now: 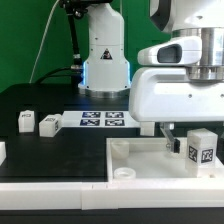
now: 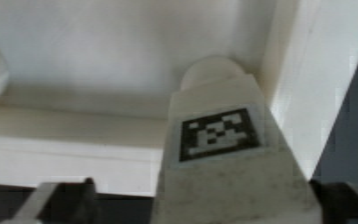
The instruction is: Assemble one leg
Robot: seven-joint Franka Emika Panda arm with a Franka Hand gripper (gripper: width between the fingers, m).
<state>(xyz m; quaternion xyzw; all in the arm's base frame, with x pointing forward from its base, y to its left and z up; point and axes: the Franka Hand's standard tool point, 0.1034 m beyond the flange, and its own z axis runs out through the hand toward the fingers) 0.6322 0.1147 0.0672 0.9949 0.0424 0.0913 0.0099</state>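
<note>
My gripper (image 1: pixel 192 150) is closing on a leg (image 1: pixel 203 148), a small white block with black-and-white tags. The leg stands upright in the right part of the large white tray (image 1: pixel 140 160). In the wrist view the leg (image 2: pixel 226 150) fills the middle between my dark fingers (image 2: pixel 60 200). Its tag faces the camera and its far end points at the tray's inner corner (image 2: pixel 274 60). It touches the tray. Two more legs (image 1: pixel 26 122) (image 1: pixel 49 124) stand on the black table at the exterior view's left.
The marker board (image 1: pixel 102 120) lies behind the tray, in front of the robot base (image 1: pixel 105 60). A small round white part (image 1: pixel 123 173) sits at the tray's near left corner. Another white piece (image 1: pixel 2 150) shows at the left edge.
</note>
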